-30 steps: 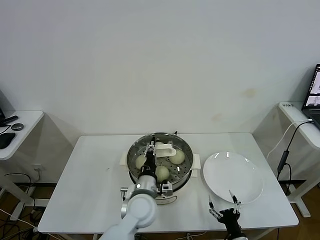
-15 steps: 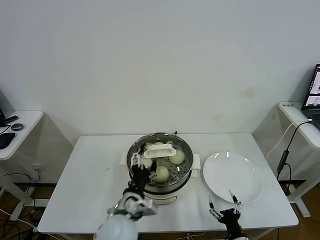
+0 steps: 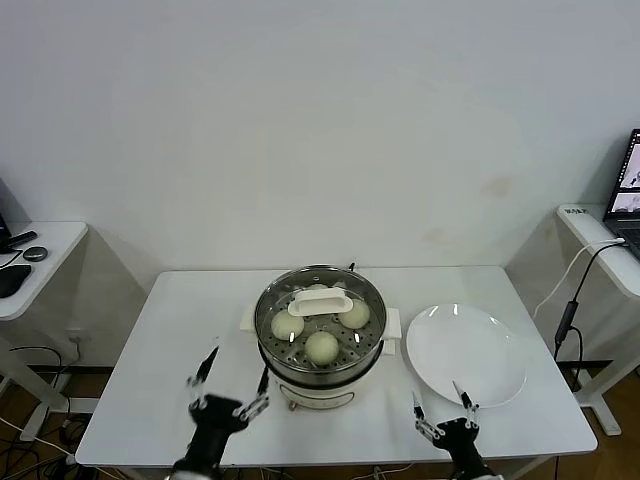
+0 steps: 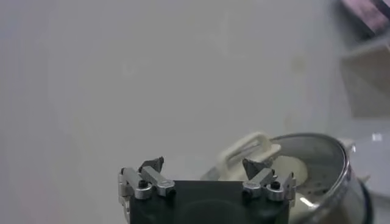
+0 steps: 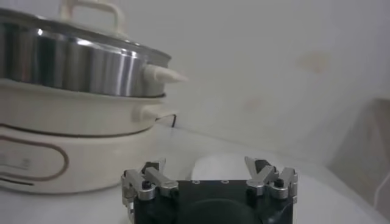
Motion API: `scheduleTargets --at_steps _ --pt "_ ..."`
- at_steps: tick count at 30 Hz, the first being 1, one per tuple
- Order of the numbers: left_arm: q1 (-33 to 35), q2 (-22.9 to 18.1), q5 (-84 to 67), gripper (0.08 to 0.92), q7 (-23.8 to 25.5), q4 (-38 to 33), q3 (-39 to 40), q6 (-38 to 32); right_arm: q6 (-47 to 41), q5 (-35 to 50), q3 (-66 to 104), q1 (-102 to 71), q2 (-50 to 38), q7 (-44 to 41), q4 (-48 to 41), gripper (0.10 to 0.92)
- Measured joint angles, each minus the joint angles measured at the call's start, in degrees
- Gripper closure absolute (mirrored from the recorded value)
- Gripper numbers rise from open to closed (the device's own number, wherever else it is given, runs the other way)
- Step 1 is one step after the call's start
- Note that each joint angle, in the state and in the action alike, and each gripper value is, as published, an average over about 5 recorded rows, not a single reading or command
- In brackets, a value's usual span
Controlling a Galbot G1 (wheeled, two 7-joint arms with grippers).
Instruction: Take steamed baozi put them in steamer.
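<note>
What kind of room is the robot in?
Probably an office or lab, not a kitchen. The steamer sits on a plain white table by a bare wall, with a laptop on the side desk.

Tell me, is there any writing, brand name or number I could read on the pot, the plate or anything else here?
None can be read.
The steamer shows only a thin brown outline on its cream base, no letters.
The plate is plain white.
The laptop screen at the far right edge is too small to read.
</note>
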Motion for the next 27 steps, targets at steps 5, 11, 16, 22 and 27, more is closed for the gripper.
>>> scheduleTargets --at_steps 5,11,16,22,27 --pt "4.49 -1.99 -6.85 0.177 -0.93 2.61 -2.53 -5.51 -2.3 2.93 -0.18 -2.06 -2.0 0.27 2.54 0.203" --pt "7.51 -3.78 -11.12 0.177 -0.44 5.77 -4.99 -10.12 -4.14 5.4 -0.9 -4.33 -3.95 0.27 4.62 0.203" --pt "9.08 -4.79 -12.67 0.177 0.11 8.1 -5.91 -12.1 -5.15 6.64 -1.58 -5.6 -5.14 0.14 5.77 0.203" --pt "10.38 -5.04 -13.21 0.177 0.99 10.35 -6.46 -13.33 -5.88 7.47 -1.72 -6.3 -5.7 0.15 6.47 0.203" --pt "10.44 -5.11 -13.43 0.177 1.6 11.23 -6.62 -13.52 -6.11 7.76 -1.6 -6.68 -5.89 0.15 6.95 0.203"
